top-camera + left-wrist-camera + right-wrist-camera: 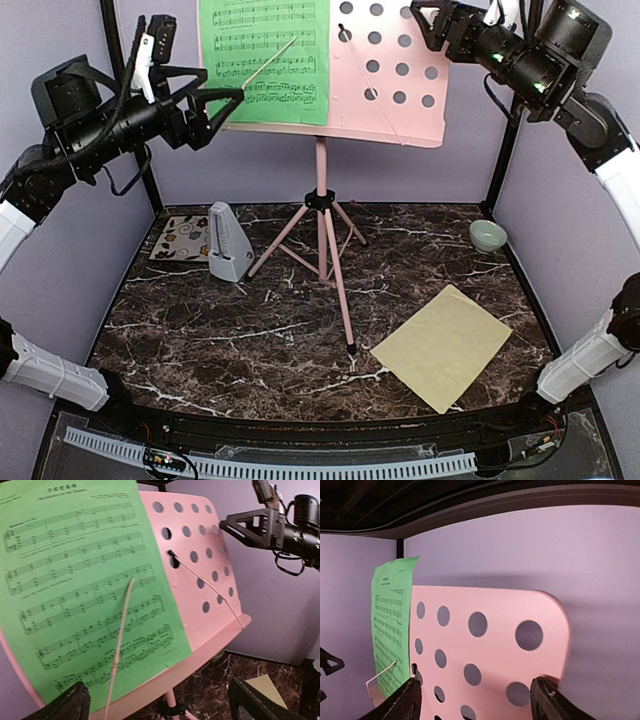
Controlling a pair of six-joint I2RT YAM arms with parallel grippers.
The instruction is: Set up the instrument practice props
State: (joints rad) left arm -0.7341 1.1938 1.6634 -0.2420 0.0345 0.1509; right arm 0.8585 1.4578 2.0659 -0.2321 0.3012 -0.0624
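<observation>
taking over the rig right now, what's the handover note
Left gripper: open, empty, raised in front of the green page.
Right gripper: open, empty, by the upper right corner of the pink stand.
Done: stand upright on its tripod, green page on its desk behind the wire retainer; metronome upright on the table, left of the legs.
Left: pale-yellow page lies flat on the table, near right; it probably goes on the desk's bare half.

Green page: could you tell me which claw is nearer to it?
Left. The left claw is at the page's left edge; the right claw is beyond the stand's bare half.
</observation>
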